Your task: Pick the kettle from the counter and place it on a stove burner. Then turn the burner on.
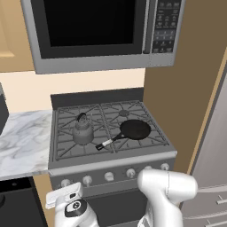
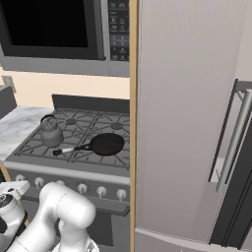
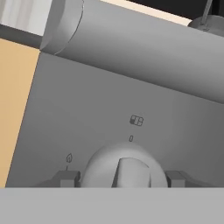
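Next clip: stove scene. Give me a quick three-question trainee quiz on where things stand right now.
1. True or false: the kettle stands on the stove grate.
2. What lies right of the kettle: A a frying pan, B a plate, C a cup?
3. What sits between the fingers of the tool in the hand view?

Key: 1 true. 2 A, the frying pan. 3 A round stove knob, jaws either side of it, not visibly clamped.

I see flat, even light in all three views, with no clear source; shadows stay faint, only a soft dark patch under the pan (image 1: 135,129) toward six o'clock; the microwave door (image 1: 91,22) reads plain black, no glare; edges look coarse and jagged; the knob (image 3: 124,168) up close looks smooth, slightly soft.
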